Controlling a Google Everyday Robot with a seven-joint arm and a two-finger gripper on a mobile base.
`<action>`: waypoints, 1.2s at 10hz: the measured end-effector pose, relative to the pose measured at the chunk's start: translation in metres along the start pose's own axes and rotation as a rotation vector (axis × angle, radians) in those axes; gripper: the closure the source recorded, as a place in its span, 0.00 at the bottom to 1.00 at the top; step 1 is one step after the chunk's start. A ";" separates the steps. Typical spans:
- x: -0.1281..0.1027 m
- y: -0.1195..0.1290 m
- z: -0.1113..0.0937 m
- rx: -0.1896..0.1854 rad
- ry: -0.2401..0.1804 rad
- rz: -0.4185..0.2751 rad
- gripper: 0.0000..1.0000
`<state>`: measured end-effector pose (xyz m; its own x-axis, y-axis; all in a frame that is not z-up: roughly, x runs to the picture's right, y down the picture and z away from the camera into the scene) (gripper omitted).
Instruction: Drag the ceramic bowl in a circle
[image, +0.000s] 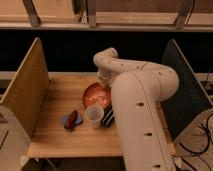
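The ceramic bowl (95, 94) is round, orange-red and glossy, and sits near the middle of the wooden table (55, 100), partly hidden on its right by my arm. My gripper (104, 79) reaches down at the bowl's far right rim. A translucent white cup (94, 115) stands just in front of the bowl.
A dark red and blue object (71, 120) lies front left of the cup. A dark striped item (108, 118) lies right of the cup. A wooden side panel (26, 90) stands at the left and a dark panel (185, 85) at the right. My white arm (142, 115) covers the table's right half.
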<state>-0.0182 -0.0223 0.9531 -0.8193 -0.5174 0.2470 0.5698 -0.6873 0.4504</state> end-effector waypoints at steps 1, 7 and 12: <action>0.010 -0.005 0.003 0.011 0.010 -0.014 0.98; 0.003 -0.001 -0.007 0.011 0.022 0.009 0.41; -0.004 -0.009 -0.014 0.032 0.033 0.037 0.36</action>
